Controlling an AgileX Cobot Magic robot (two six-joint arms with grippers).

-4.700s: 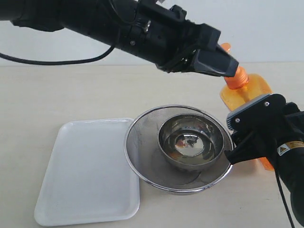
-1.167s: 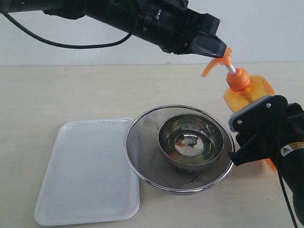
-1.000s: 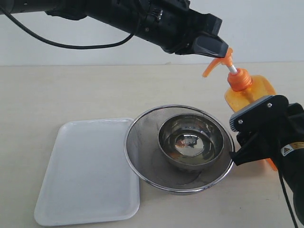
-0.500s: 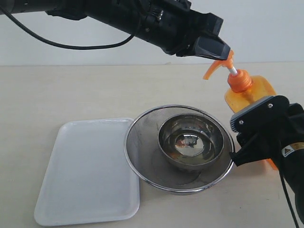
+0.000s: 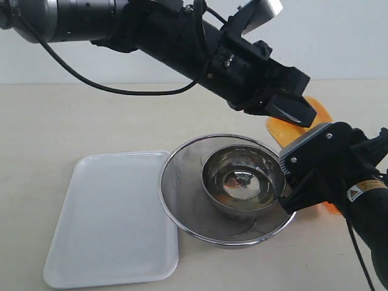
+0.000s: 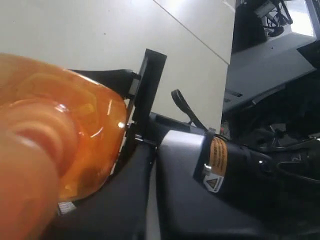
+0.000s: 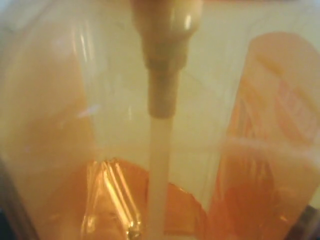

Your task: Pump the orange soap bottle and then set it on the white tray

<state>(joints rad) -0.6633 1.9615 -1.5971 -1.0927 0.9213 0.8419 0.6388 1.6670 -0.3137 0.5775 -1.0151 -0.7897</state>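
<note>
The orange soap bottle (image 5: 316, 112) stands at the right, behind the strainer, and only its shoulder and a bottom corner show. My right gripper (image 5: 300, 179) is shut on its body; the translucent orange wall and white dip tube (image 7: 160, 150) fill the right wrist view. My left gripper (image 5: 295, 111) reaches across and sits low on the bottle's top, fingers together, hiding the pump head. The left wrist view shows the bottle's shoulder (image 6: 65, 140) very close. The white tray (image 5: 109, 212) lies flat at the front left with nothing on it.
A round steel mesh strainer (image 5: 182, 176) holding a steel bowl (image 5: 242, 176) sits between the tray and the bottle, touching the tray's right edge. The right arm's black housing (image 6: 235, 175) is beside the bottle. Bare tabletop lies behind the tray.
My left arm has dropped from the raised pump head down onto the bottle's top, and the pump head and white stem no longer show. The bottle and right gripper shifted slightly left.
</note>
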